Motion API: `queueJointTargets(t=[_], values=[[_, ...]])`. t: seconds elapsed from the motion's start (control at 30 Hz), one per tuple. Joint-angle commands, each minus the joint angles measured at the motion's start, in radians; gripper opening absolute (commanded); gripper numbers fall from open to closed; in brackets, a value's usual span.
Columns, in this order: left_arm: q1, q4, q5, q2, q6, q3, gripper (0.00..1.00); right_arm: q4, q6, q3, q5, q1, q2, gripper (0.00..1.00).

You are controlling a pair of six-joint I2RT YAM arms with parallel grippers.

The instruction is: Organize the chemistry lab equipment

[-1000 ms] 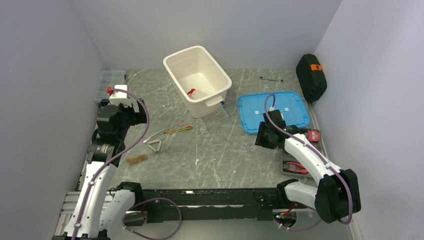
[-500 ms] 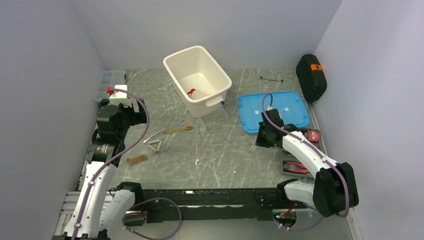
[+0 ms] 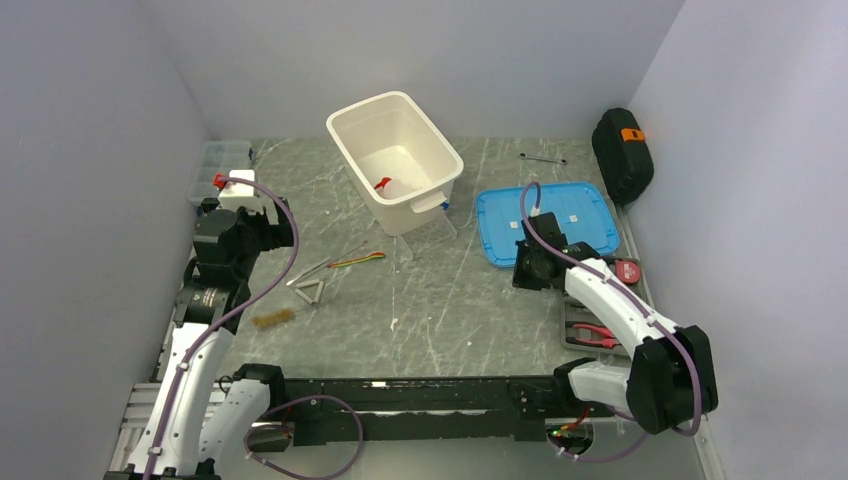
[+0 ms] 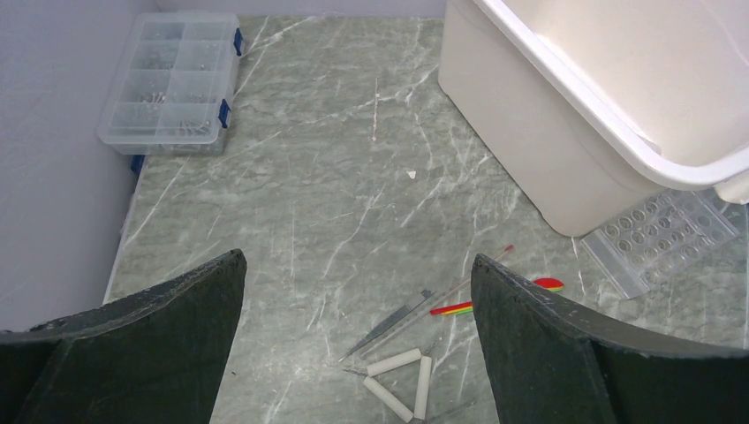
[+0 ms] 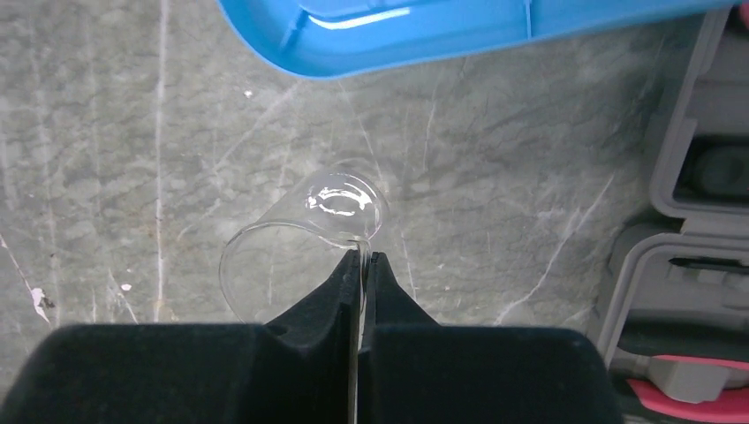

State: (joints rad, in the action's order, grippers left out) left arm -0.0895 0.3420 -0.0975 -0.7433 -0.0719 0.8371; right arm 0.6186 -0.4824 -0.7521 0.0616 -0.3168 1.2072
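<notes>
My right gripper [image 5: 364,258] is shut on the thin wall of a clear glass beaker [image 5: 300,230], which stands upright on the table just in front of the blue lid [image 5: 459,26]. From above, that gripper [image 3: 528,268] sits at the lid's near-left corner. My left gripper [image 4: 358,258] hangs open and holds nothing, high above the metal triangle [image 4: 402,384], the tongs [image 4: 389,322] and a red-tipped rod [image 4: 468,278]. The clear tube rack [image 4: 662,238] leans by the white bin [image 3: 395,150], which holds the red-nozzled squeeze bottle [image 3: 385,184]. The wire brush [image 3: 272,318] lies near left.
A clear organizer box [image 3: 222,160] stands at the far left corner. A black case [image 3: 622,150] sits far right. A grey tool tray with red pliers [image 3: 595,335] lies beside the right arm. White pads [image 3: 572,217] rest on the blue lid.
My right gripper's jaws have shut onto the beaker's wall, and the arm has shifted slightly. The left arm has not moved.
</notes>
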Motion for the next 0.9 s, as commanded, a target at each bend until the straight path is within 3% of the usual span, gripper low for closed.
queueJointTargets(t=[0.0, 0.23, 0.57, 0.87], values=[[-0.005, -0.035, 0.016, 0.010, -0.005, 0.000, 0.99, 0.026, 0.067, -0.130, 0.035, -0.042, -0.024, 0.00], [-0.006, -0.038, 0.021, 0.012, -0.005, -0.003, 0.99, 0.005, 0.104, -0.350, -0.020, -0.077, 0.015, 0.00], [-0.013, -0.043, 0.022, 0.025, 0.004, -0.005, 0.99, -0.135, 0.154, -0.706, -0.079, -0.079, 0.233, 0.00], [-0.024, -0.051, 0.032, 0.030, 0.010, -0.010, 0.99, -0.076, 0.207, -1.078, -0.116, -0.087, 0.530, 0.00]])
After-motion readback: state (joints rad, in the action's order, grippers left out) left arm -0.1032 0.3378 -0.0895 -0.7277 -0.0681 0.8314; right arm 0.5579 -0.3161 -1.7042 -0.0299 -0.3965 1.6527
